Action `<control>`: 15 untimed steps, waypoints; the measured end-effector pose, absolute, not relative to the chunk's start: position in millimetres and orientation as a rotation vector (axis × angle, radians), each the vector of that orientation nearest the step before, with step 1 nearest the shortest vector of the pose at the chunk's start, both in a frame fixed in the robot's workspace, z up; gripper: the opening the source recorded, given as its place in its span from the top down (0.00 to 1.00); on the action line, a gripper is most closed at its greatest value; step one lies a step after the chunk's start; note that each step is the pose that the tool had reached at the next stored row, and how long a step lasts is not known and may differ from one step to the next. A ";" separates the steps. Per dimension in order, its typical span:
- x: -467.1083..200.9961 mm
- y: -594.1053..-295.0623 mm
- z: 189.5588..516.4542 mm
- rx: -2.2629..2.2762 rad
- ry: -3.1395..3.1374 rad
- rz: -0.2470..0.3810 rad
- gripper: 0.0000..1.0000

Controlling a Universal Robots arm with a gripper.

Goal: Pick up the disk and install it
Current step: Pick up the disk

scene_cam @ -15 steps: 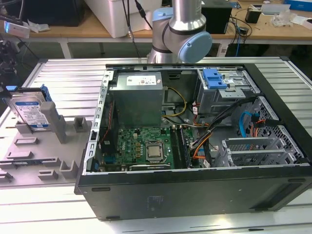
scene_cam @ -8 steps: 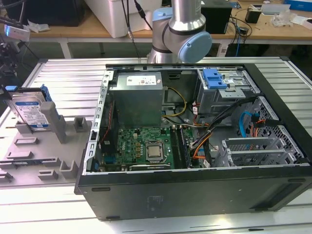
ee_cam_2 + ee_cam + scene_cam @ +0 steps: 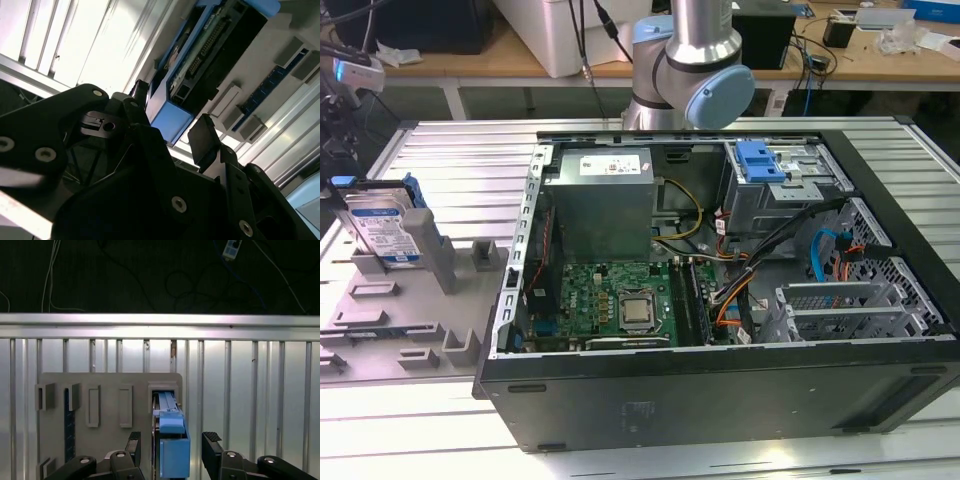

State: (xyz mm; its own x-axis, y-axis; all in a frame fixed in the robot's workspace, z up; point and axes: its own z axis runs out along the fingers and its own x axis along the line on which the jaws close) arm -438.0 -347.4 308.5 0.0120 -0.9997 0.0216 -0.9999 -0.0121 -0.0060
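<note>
The disk (image 3: 385, 228) stood on edge in a grey rack (image 3: 440, 262), at about nine o'clock from the open computer case (image 3: 720, 390) in the exterior view. The gripper (image 3: 172, 440) hung open astride its blue frame, fingers (image 3: 212, 442) apart from it. A clean grasp, I'd judge, needed both pads square and centred

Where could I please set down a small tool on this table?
On the exterior view's left, the ribbed aluminium table lies bare beyond the grey fixture plate, beside the open black computer case; the near strip before the case is free too. The case interior is crowded, and the open gripper straddles the blue-framed disk standing on the plate.
</note>
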 end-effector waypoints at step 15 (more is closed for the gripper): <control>-438.0 -347.4 293.9 2.234 -2.193 0.031 0.40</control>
